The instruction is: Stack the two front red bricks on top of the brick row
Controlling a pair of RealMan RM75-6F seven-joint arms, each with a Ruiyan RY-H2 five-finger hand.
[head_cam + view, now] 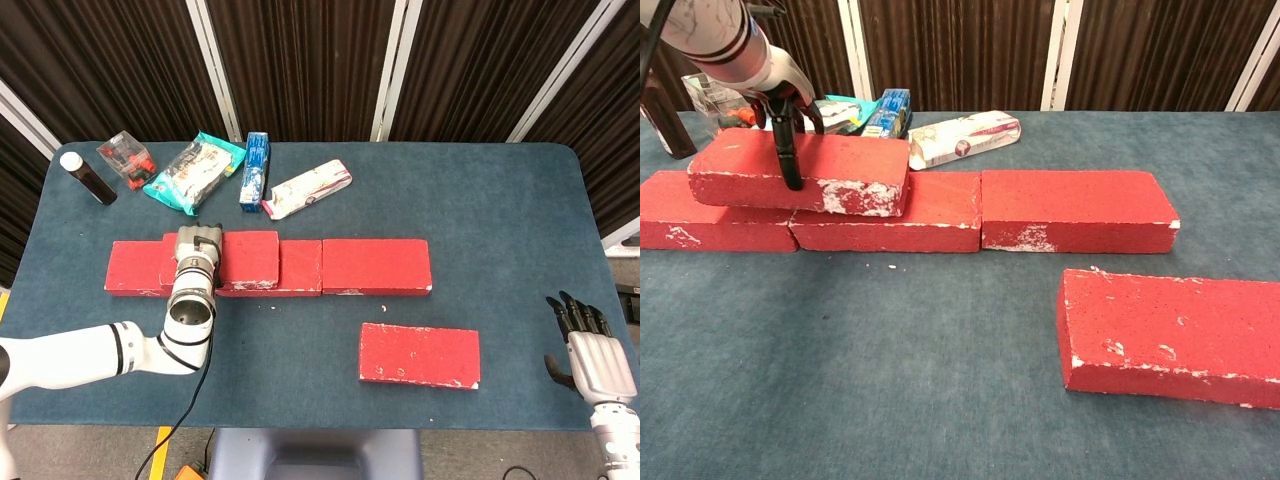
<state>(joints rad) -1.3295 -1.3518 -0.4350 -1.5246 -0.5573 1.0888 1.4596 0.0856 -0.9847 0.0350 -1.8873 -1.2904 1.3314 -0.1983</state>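
Since it is rigid, gritty and probably heavy, the loose red brick (419, 355) lying flat near the front right wants a grasp across its long sides, while the right hand (592, 360) waits above the table's right edge, fingers apart and holding nothing. Farther back, the left hand (780, 95) clamps the stacked brick (800, 173) atop the brick row (375, 266) (over the left joint). Beyond, a clear plastic box (125, 158) holds something red, beside a dark bottle (87, 177).

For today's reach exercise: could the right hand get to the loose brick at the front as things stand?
Probably yes. The right hand is empty, and only bare table lies between it and the loose brick.
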